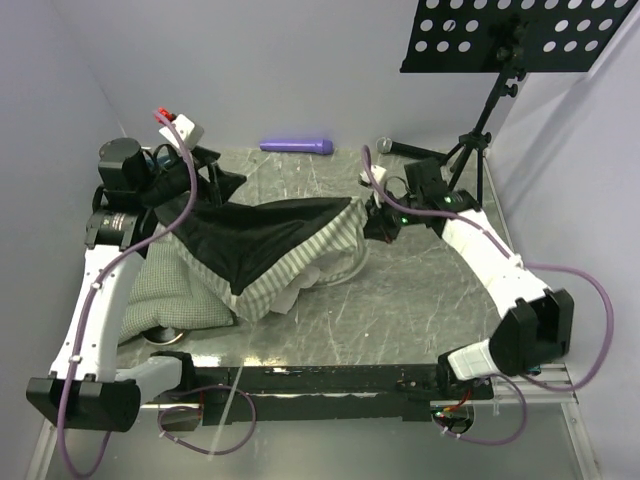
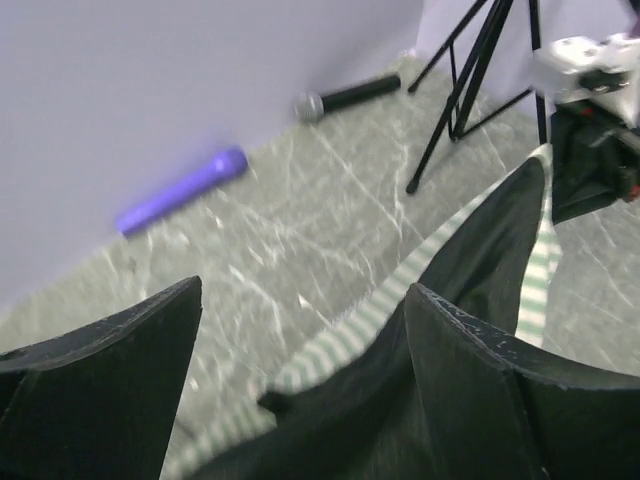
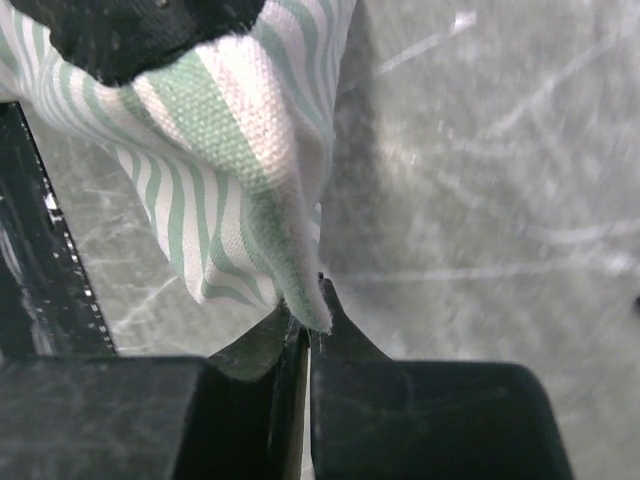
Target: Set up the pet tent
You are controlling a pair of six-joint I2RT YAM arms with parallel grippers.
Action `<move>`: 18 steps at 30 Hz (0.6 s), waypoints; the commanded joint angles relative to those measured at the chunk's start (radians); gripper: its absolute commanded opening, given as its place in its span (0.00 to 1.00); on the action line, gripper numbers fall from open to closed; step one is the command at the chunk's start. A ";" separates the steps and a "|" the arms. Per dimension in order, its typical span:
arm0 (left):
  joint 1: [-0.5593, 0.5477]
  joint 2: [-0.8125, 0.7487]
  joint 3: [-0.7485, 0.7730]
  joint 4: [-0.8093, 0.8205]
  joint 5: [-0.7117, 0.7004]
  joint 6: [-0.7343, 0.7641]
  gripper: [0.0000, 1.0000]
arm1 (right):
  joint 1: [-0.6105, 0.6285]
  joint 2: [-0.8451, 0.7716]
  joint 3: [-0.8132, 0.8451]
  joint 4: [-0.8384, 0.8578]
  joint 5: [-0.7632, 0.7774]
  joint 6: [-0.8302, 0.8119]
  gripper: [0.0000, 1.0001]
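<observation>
Across the middle of the counter (image 1: 420, 300) the pet tent (image 1: 270, 245) hangs stretched between both arms, limp and unshaped. The right gripper (image 3: 305, 335) has its jaws pinched on a striped corner; the left gripper (image 2: 305, 290) has its jaws wide, with fabric between them. Raising it into a standing shape appears not yet done.

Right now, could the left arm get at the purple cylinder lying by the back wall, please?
Probably yes. The left gripper is open and faces the purple cylinder across bare table, with nothing between them; only the pet tent fabric lying between its fingers would have to be left behind.
</observation>
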 commanded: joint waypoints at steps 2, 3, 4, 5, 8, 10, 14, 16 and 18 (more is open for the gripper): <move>0.049 0.041 0.072 -0.184 0.120 -0.087 0.86 | -0.011 -0.213 -0.208 0.077 0.106 0.210 0.00; 0.049 0.045 0.067 -0.209 0.111 -0.087 0.86 | -0.011 -0.254 -0.244 0.108 0.120 0.235 0.00; 0.049 0.044 0.055 -0.223 0.105 -0.044 0.87 | -0.011 -0.302 -0.283 0.130 0.126 0.246 0.00; 0.049 0.044 0.038 -0.250 0.108 -0.007 0.89 | -0.007 -0.339 -0.314 0.153 0.145 0.263 0.00; 0.045 0.059 0.001 -0.329 0.108 0.086 0.98 | 0.026 -0.447 -0.403 0.225 0.230 0.303 0.00; 0.040 0.094 -0.006 -0.346 0.087 0.123 1.00 | 0.070 -0.484 -0.438 0.255 0.301 0.315 0.00; 0.011 0.181 0.007 -0.344 0.082 0.227 0.96 | 0.099 -0.479 -0.469 0.286 0.332 0.364 0.00; -0.029 0.232 0.033 -0.347 0.074 0.318 0.89 | 0.102 -0.459 -0.464 0.288 0.301 0.349 0.00; -0.032 0.281 0.072 -0.382 0.154 0.417 0.74 | 0.101 -0.434 -0.443 0.271 0.277 0.324 0.00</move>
